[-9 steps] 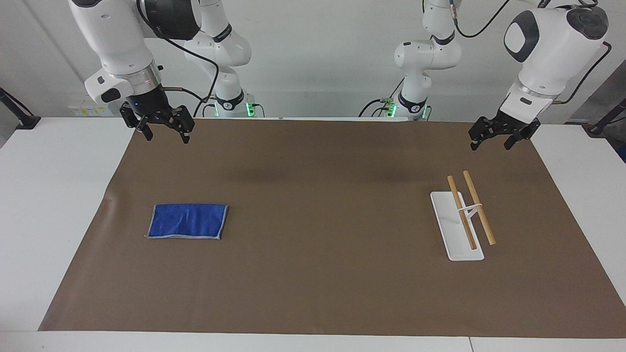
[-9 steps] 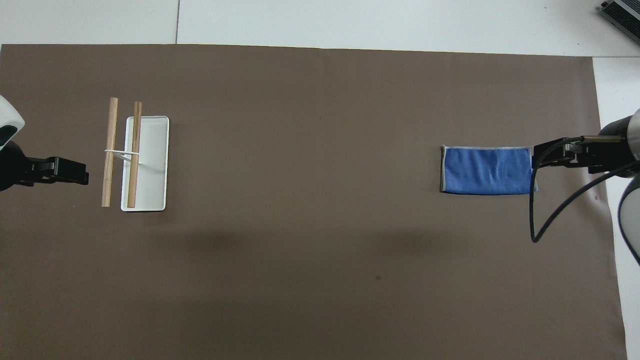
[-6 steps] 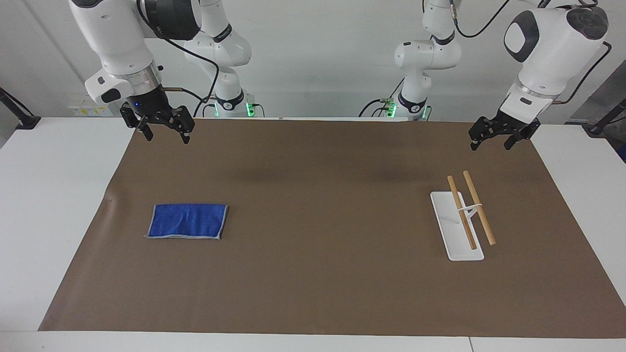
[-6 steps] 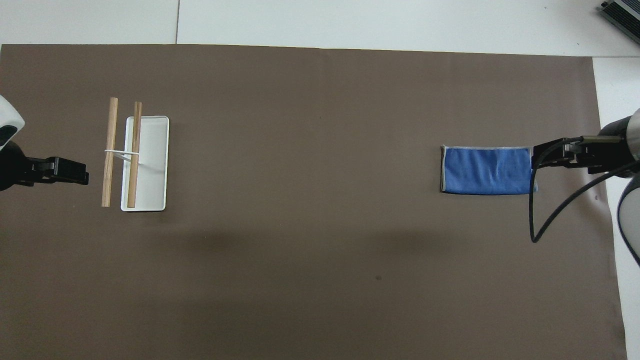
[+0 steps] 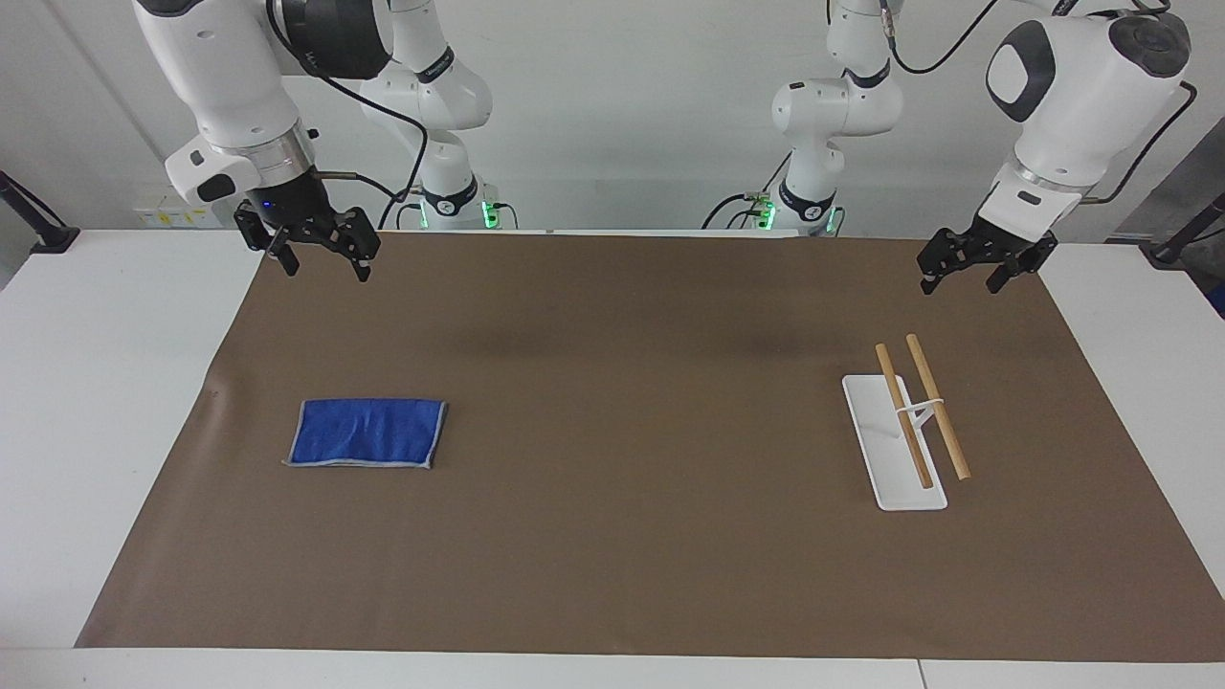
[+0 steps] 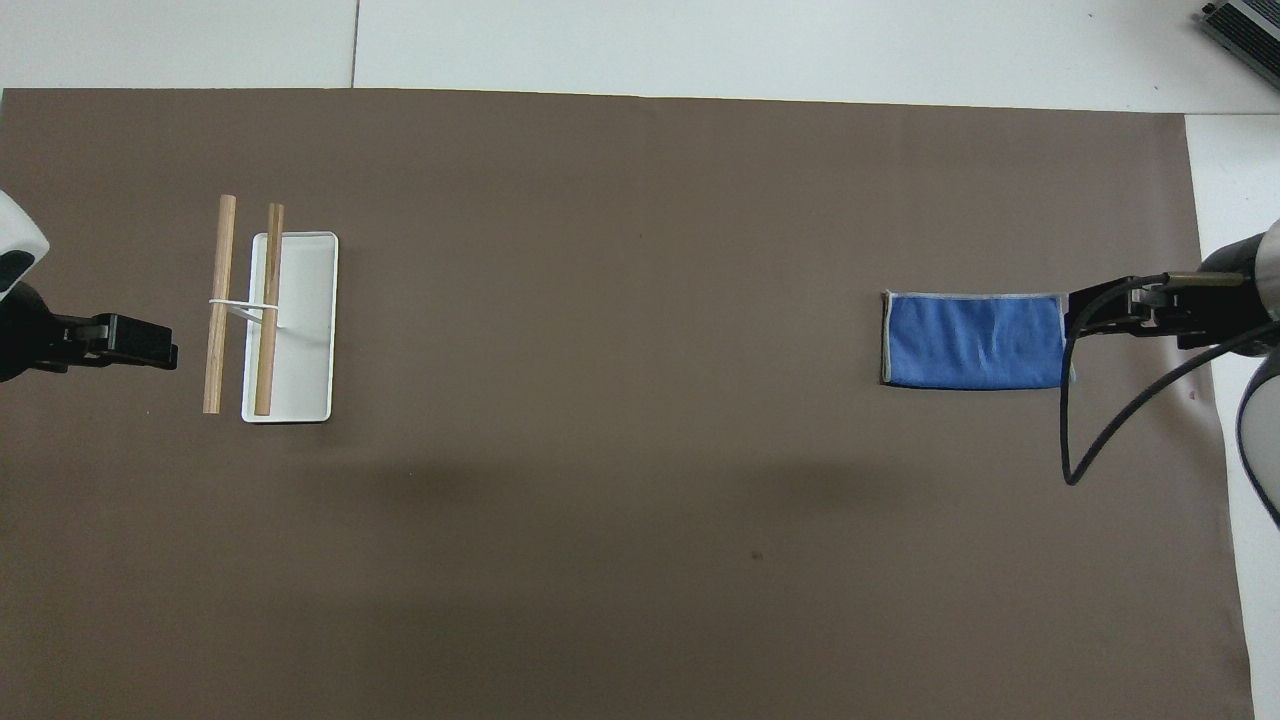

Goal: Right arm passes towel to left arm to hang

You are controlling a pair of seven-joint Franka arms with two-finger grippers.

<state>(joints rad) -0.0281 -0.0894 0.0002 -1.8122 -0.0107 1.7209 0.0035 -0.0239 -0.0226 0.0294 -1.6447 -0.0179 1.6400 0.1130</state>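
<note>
The right gripper [image 5: 321, 256] hangs with its fingers spread and empty high above the towel, at the right arm's end of the table, likely poised to come down on the towel [image 5: 367, 433]; the towel lies flat on the brown mat [image 5: 612, 536], below that gripper, untouched; the left gripper [image 5: 967, 273] waits, also spread and empty, high above the rack at the left arm's end; the rack [image 5: 909, 421], two wooden rods on a white base, stands below it, handy for hanging.
</note>
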